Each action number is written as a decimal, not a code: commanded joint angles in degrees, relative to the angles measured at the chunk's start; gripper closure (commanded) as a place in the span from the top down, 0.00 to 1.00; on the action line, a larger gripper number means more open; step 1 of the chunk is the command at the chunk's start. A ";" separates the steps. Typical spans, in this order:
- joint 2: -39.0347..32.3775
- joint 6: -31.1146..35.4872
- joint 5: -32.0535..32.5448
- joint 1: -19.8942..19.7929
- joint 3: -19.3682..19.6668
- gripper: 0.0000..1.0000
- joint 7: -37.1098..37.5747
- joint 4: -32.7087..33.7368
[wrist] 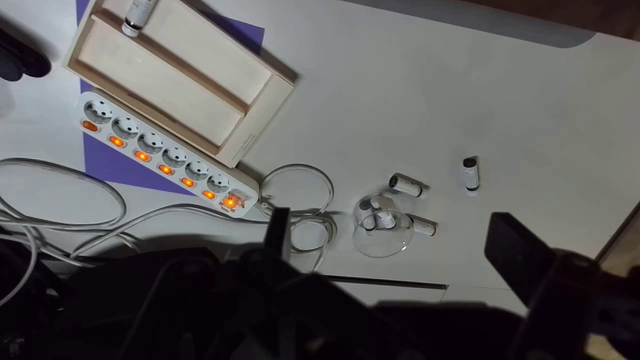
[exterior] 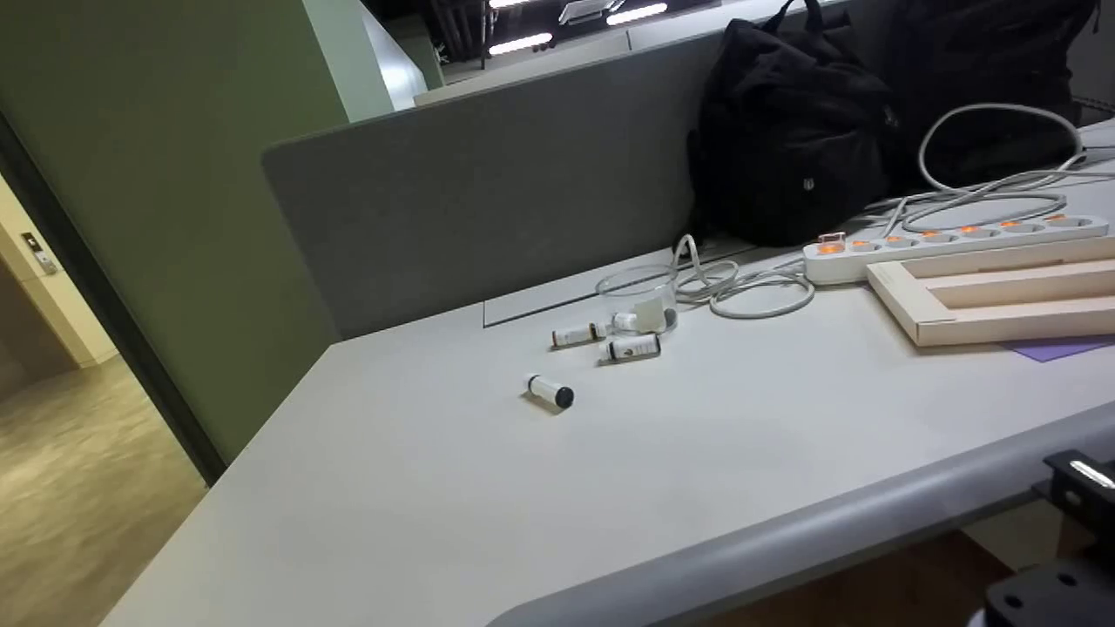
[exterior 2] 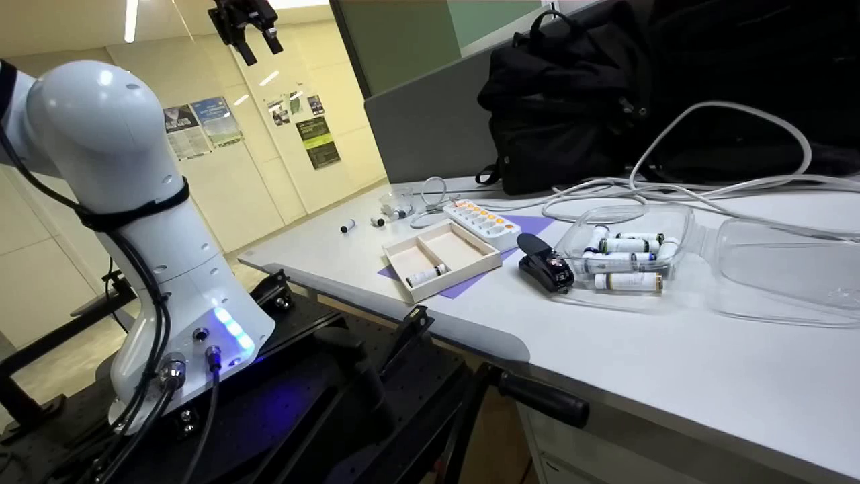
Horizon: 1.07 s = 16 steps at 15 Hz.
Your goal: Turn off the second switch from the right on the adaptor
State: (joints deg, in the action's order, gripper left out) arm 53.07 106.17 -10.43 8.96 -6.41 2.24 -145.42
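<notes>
The adaptor is a long, narrow white power strip (wrist: 154,154) with a row of sockets and orange switches, in the left part of the wrist view. The switch at its left end (wrist: 90,126) looks dimmer; the others glow, including the second from that end (wrist: 116,141) and the main one at the cable end (wrist: 230,202). It also shows in both exterior views (exterior: 954,243) (exterior 2: 482,224). My gripper (exterior 2: 263,52) is open and empty, high above the table. In the wrist view the fingers (wrist: 390,222) are wide apart, off the cable end. No finger touches the adaptor.
A wooden tray (wrist: 232,145) lies against the adaptor, on purple paper (wrist: 125,170). White cables (wrist: 172,206) coil behind it. A clear cup (wrist: 382,245) and small bottles (wrist: 406,186) lie beyond the cable end. Black bags (exterior 2: 564,101) and a grey partition (exterior: 488,200) stand behind.
</notes>
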 commanded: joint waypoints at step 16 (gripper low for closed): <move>-37.66 49.73 1.36 -17.58 10.92 0.26 5.01 -0.48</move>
State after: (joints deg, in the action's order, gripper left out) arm 24.12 153.94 -6.73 -10.54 2.51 5.30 -150.30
